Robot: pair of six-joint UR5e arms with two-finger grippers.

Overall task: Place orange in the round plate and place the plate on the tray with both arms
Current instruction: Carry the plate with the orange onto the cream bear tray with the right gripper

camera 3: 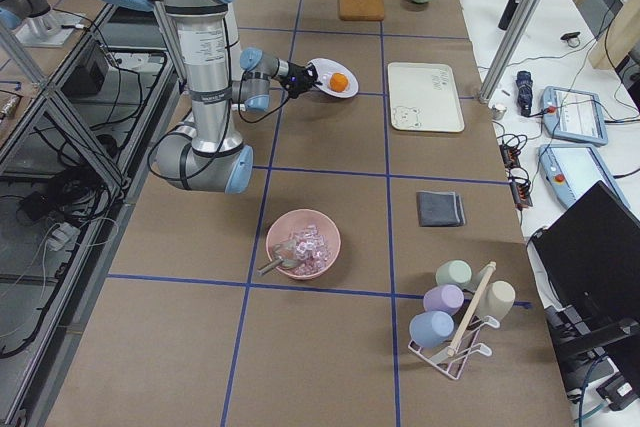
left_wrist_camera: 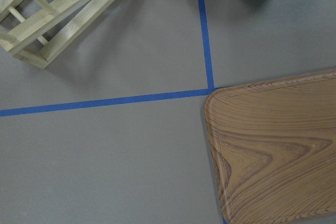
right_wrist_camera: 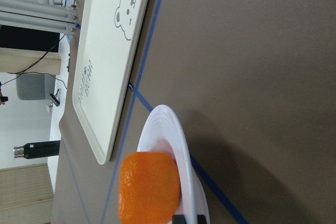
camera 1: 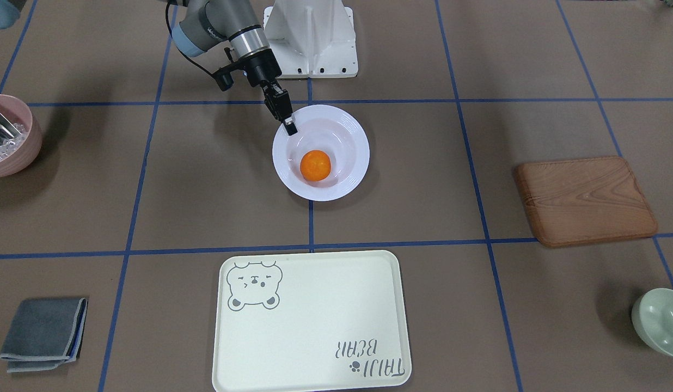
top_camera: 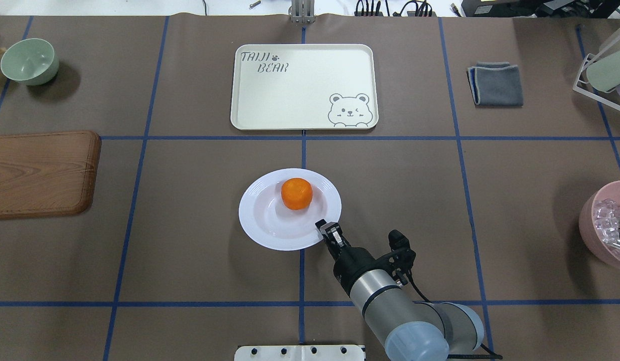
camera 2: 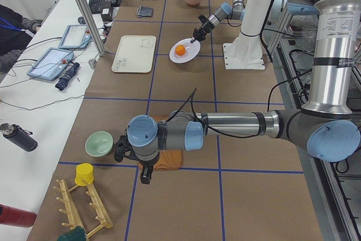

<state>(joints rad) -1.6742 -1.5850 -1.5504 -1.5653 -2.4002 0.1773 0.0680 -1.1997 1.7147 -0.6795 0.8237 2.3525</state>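
Note:
The orange (camera 1: 315,165) (top_camera: 296,193) lies in the sunken centre of the white round plate (camera 1: 358,136) (top_camera: 270,220), at the middle of the table. My right gripper (camera 1: 289,126) (top_camera: 326,229) is shut on the plate's rim, on the side nearest the robot base. In the right wrist view the orange (right_wrist_camera: 149,187) fills the bottom, with the plate's rim (right_wrist_camera: 168,129) beside it. The cream tray (camera 1: 314,326) (top_camera: 300,90) (right_wrist_camera: 105,77) lies bare beyond the plate. My left gripper (camera 2: 145,178) hangs near the wooden board; I cannot tell whether it is open or shut.
A wooden board (top_camera: 39,173) (left_wrist_camera: 278,145) and a pale green bowl (top_camera: 29,61) are on the robot's left. On its right are a pink bowl (top_camera: 608,223) with ice and a folded grey cloth (top_camera: 495,84). A wooden rack (left_wrist_camera: 58,14) stands near the left wrist.

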